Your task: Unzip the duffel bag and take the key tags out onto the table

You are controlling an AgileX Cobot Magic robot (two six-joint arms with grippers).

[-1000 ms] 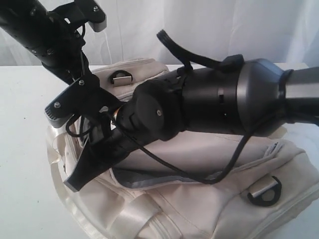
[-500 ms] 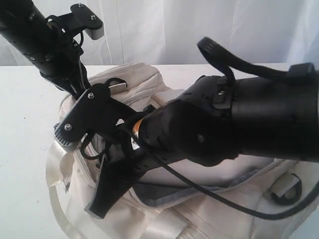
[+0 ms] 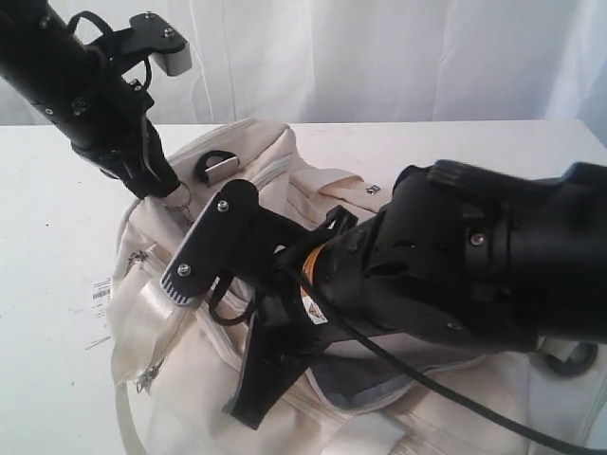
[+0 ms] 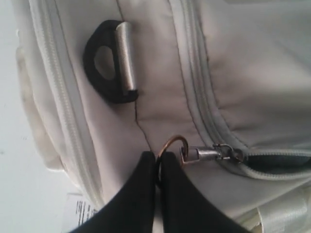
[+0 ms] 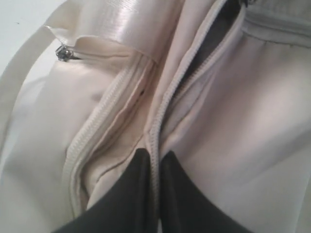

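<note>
Was at the unzipping step, with nothing taken out yet. Found the bag (image 3: 275, 161) lying across the middle of the tabletop (image 3: 47, 237), running off toward the near and right edges. Pinched the ring (image 4: 173, 141) of the zip pull (image 4: 204, 154) in the left pincer (image 4: 156, 160), tips pressed together on it, at the bag's end toward the left edge and near a black D-ring (image 4: 109, 60). Nipped the zip tape (image 5: 154, 121) in the right pincer (image 5: 154, 158), likewise pressed together on that fabric edge, seemingly to brace the bag against the pull. Showed a parted zip beyond the slider, with dark lining (image 5: 214, 34) in the gap, so judged the mouth partly open, though could not say how far. Called next, most likely, for drawing the ring on along the teeth with the tape held taut, or, with the mouth wide enough, for letting go and reaching in. Risked losing so thin a ring from the tips under load. Saw no key tags in any view; presumably down inside, in the shadow of the lining. Lost most of the bag's middle and its mouth behind the right arm (image 3: 493, 256) in the exterior view. Could not see the tabletop's near edge, cut off below, nor read the small printed label (image 3: 101, 289) beside the bag toward the left edge.
</note>
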